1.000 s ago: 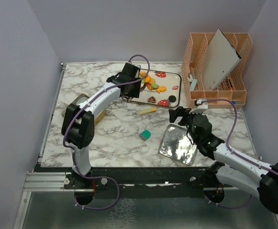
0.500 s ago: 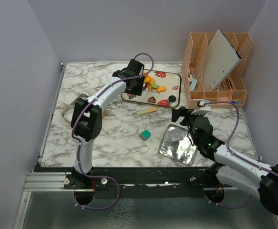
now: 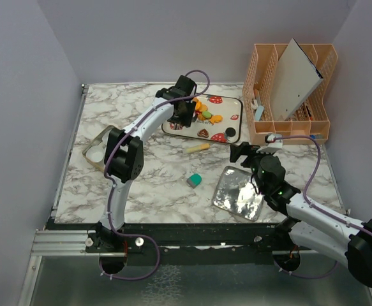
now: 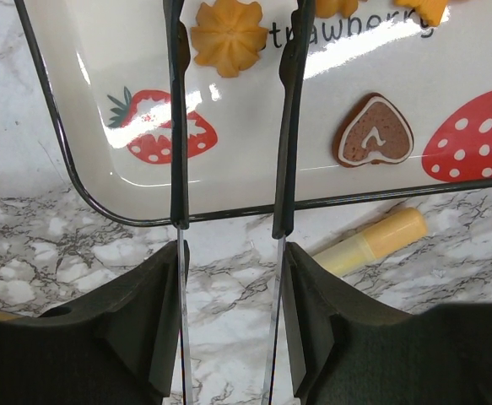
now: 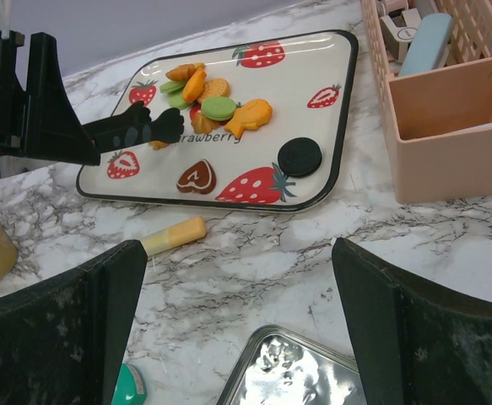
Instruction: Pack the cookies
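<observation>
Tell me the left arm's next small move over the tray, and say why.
Probably lower the left gripper a little and close it on the orange flower cookie. In the left wrist view its fingers stand partly open with nothing between them, and that cookie lies on the tray in line with the gap, so a short descent should bracket it.

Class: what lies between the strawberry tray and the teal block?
A yellow stick, touching neither the tray nor the block; the top view shows it best.
</observation>
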`<move>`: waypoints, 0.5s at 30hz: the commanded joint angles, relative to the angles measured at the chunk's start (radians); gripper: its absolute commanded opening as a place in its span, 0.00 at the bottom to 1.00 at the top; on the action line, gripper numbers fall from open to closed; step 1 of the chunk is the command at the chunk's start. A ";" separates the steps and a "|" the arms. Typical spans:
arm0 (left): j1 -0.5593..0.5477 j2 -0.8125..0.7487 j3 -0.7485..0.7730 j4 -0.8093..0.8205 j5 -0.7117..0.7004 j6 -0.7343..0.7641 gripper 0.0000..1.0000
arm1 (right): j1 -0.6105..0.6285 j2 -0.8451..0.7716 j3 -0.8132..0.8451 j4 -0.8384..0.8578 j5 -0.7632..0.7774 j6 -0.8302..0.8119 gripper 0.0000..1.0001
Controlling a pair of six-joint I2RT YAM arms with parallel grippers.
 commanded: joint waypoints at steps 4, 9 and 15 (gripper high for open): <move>0.007 0.087 0.129 -0.118 0.001 0.039 0.51 | -0.004 -0.013 -0.018 0.023 0.035 -0.006 1.00; 0.012 0.109 0.175 -0.170 0.014 0.049 0.46 | -0.004 -0.020 -0.021 0.024 0.037 -0.006 1.00; 0.008 0.032 0.133 -0.229 0.030 0.063 0.32 | -0.004 -0.027 -0.023 0.020 0.038 -0.007 1.00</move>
